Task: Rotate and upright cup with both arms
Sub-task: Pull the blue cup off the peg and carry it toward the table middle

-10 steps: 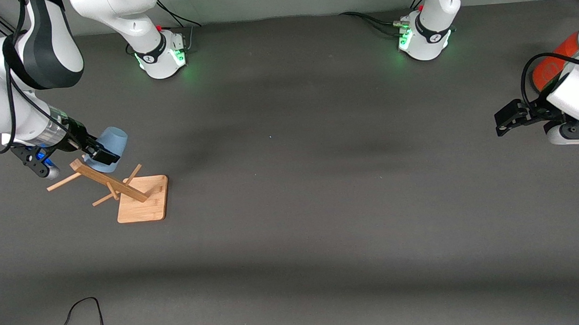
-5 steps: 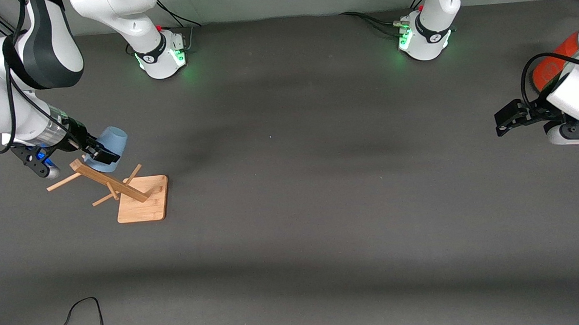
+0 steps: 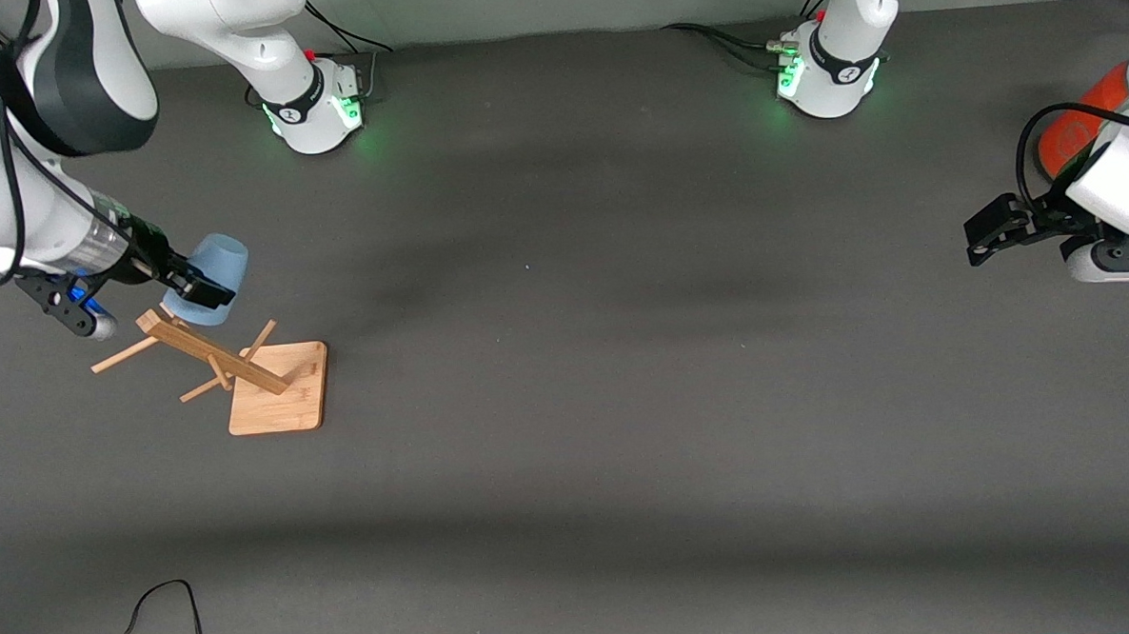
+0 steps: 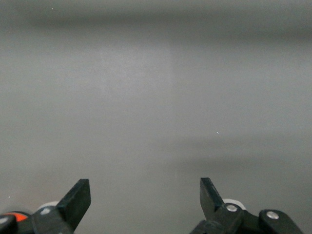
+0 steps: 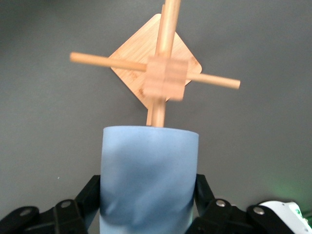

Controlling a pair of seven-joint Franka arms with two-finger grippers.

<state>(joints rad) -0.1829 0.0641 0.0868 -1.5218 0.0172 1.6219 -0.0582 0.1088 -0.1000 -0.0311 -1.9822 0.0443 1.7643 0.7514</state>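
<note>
- From the front view I see the right gripper (image 3: 194, 287) at the right arm's end of the table, clamped on the cup (image 3: 209, 285), which is up in the air just above the top of the wooden rack (image 3: 243, 374).
- The cup is tilted there, its narrower closed end pointing up and toward the middle of the table, its wide end at the rack's post.
- My right wrist view adds what the front one cannot: the light-blue cup (image 5: 148, 175) sits squeezed between the two black fingers (image 5: 204, 195), one on each side of its wall.
- That same view looks down the rack (image 5: 156, 63): square post top, crossed pegs, and the square base on the grey table (image 5: 48, 136) below.
- The left gripper (image 3: 985, 237) waits at the left arm's end of the table, over bare surface, jaws spread wide.
- The left wrist view confirms it: both fingertips (image 4: 75, 197) stand far apart with only table between them.
- The front view shows the orange-red can (image 3: 1076, 128), partly hidden by the left arm.
</note>
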